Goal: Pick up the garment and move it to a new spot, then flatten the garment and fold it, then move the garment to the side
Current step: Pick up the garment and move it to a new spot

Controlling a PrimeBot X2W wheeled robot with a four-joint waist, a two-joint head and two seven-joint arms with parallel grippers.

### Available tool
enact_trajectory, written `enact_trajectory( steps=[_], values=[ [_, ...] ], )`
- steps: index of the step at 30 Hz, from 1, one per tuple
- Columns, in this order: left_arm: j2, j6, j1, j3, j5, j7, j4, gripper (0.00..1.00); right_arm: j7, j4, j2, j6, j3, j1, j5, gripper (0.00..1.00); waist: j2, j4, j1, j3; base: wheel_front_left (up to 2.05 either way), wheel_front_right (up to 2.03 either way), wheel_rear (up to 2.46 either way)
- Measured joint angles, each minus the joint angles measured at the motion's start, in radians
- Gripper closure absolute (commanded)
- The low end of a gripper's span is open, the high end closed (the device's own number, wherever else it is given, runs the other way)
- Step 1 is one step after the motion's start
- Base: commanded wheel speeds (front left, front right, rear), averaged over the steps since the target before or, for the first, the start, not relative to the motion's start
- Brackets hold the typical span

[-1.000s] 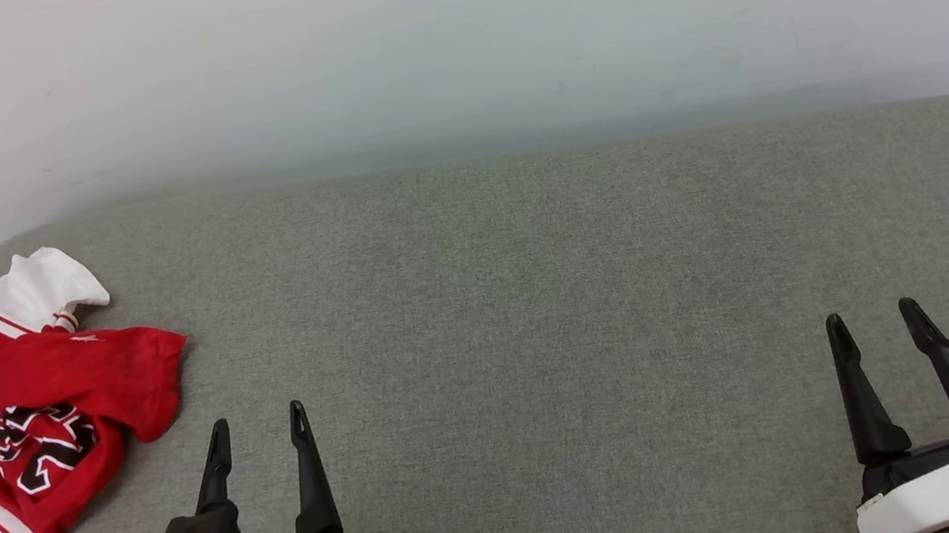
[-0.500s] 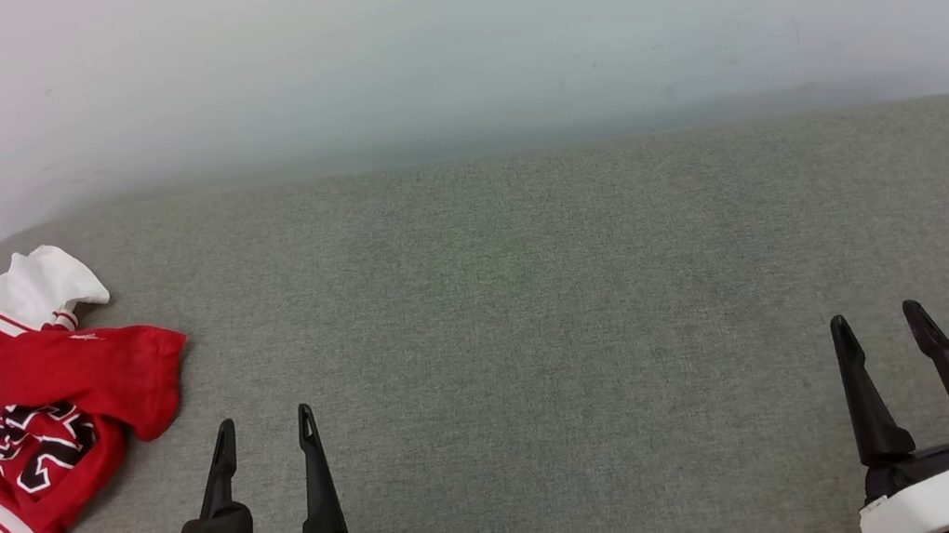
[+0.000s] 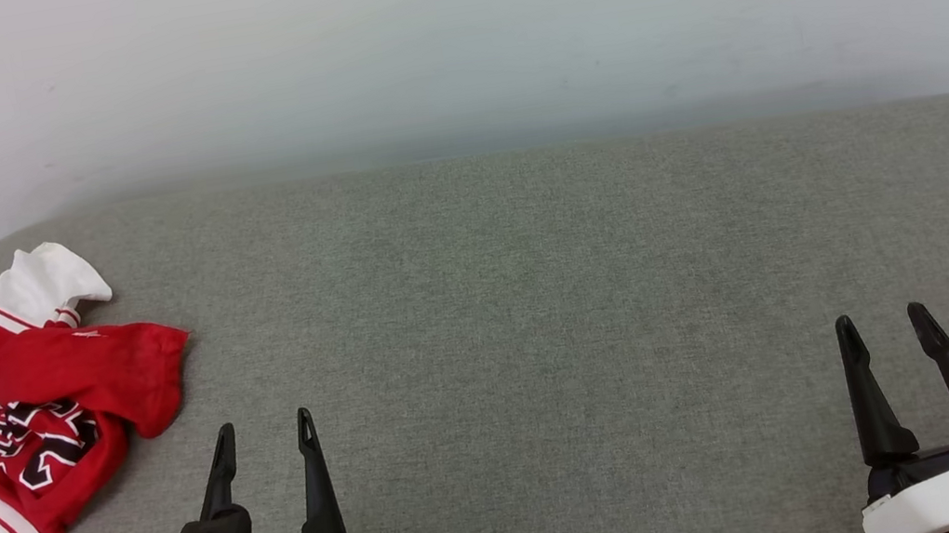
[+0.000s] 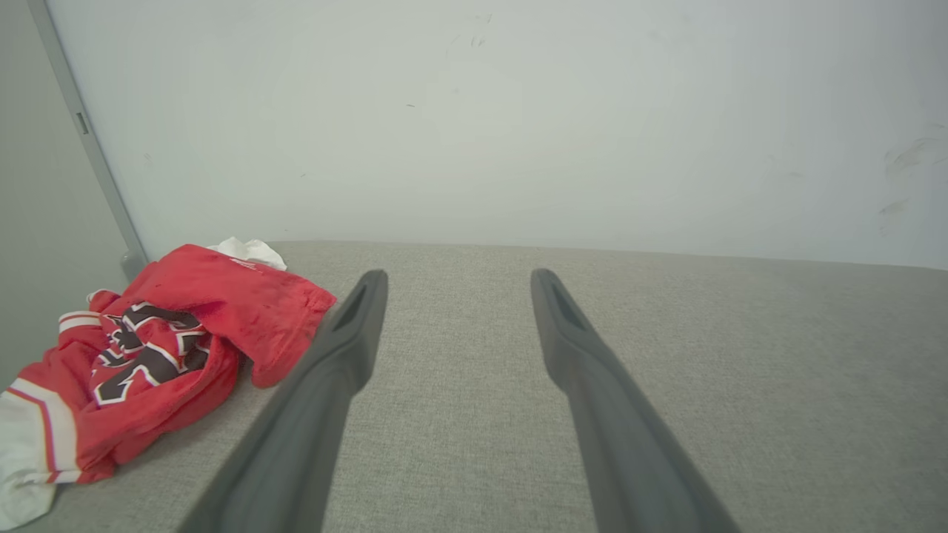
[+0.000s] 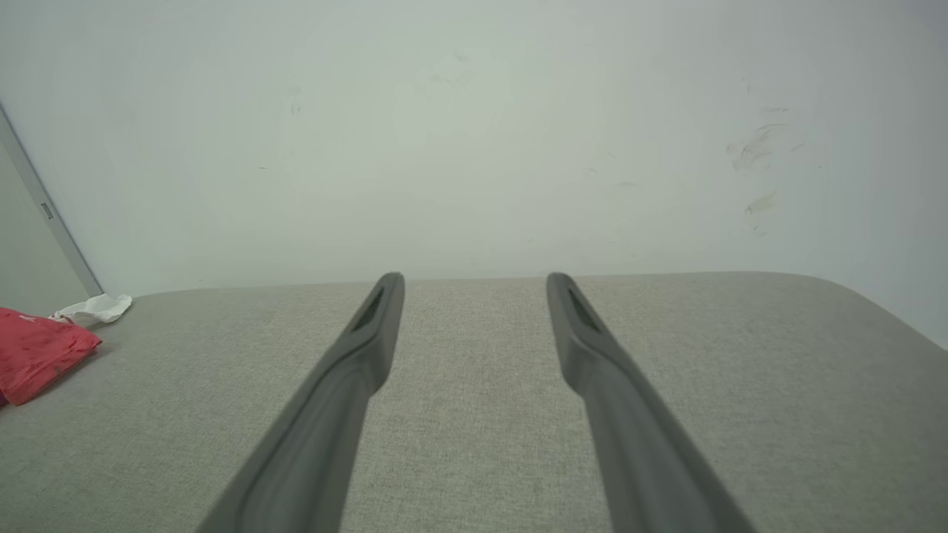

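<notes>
1. While no step of the task looks done yet, you have the whole coarse-woven grey cushion (image 3: 535, 295) to work on.
2. The red jersey (image 3: 35, 407) lies crumpled at its left edge, soft, white-sleeved, unfolded.
3. Your left gripper (image 3: 264, 422) and right gripper (image 3: 880, 316) hang empty, slim dark fingers apart.

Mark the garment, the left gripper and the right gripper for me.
garment (image 3: 36, 417), head view, on the crumpled red chest with black lettering.
left gripper (image 3: 264, 422), head view, midway between its open fingertips.
right gripper (image 3: 879, 315), head view, midway between its open fingertips.
</notes>
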Motion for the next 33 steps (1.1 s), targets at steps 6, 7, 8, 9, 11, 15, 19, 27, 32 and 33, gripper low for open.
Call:
enact_trajectory(
  steps=[6,7,8,9,11,15,19,27,32,33],
  values=[
    [0.0,-0.002,0.0,-0.002,-0.001,0.0,0.004,0.0,0.0,0.002,0.0,0.0,-0.003,0.002,0.002,0.0,0.0,0.011,0.0,0.001,0.0,0.0,0.0],
    [0.0,-0.002,-0.001,-0.002,-0.002,0.0,0.004,0.0,0.0,0.002,0.0,0.0,-0.003,0.002,0.002,0.0,0.0,0.015,0.0,0.001,0.0,0.0,0.0],
    [0.0,-0.002,-0.001,-0.002,-0.002,0.0,0.005,0.0,0.0,0.002,0.0,0.0,0.0,0.003,0.0,0.0,0.0,0.02,0.0,0.002,0.0,0.0,0.0],
    [0.0,-0.005,-0.002,-0.001,-0.002,0.0,0.005,0.0,0.0,0.001,0.0,0.0,0.002,0.003,-0.004,0.0,0.0,0.026,0.0,0.002,0.0,0.0,0.0],
    [0.0,-0.007,-0.005,0.0,-0.003,-0.001,0.004,0.0,0.0,0.001,0.0,0.0,0.002,0.003,-0.002,0.0,0.0,0.038,0.0,0.003,0.0,0.0,0.0],
    [0.001,-0.009,-0.008,0.002,-0.01,-0.002,0.004,0.0,0.0,-0.001,0.0,0.0,0.006,0.005,-0.002,0.0,0.0,0.068,0.0,0.005,0.0,0.0,0.0],
    [0.0,-0.009,-0.014,0.006,-0.012,-0.002,0.005,0.0,0.0,-0.001,0.0,0.0,0.01,0.008,-0.009,0.0,0.0,0.11,0.0001,0.007,0.0,0.0,0.0],
    [0.0,-0.018,-0.014,0.017,-0.017,-0.002,0.014,0.0,0.0,-0.005,0.0,0.0,0.015,0.015,-0.018,0.0,0.0,0.209,0.0,0.009,0.0,0.0,0.0],
    [0.0,-0.018,-0.014,0.022,-0.023,-0.002,0.014,0.0,0.0,-0.008,0.0,0.0,0.017,0.016,-0.021,0.0,0.0,0.278,0.0,0.011,0.0,0.0,0.0],
    [0.0,-0.018,-0.014,0.024,-0.027,-0.002,0.014,0.0,0.0,-0.008,0.0,0.0,0.019,0.016,-0.022,0.0,0.0,0.292,0.0,0.012,0.0,0.0,0.0]
  ],
)
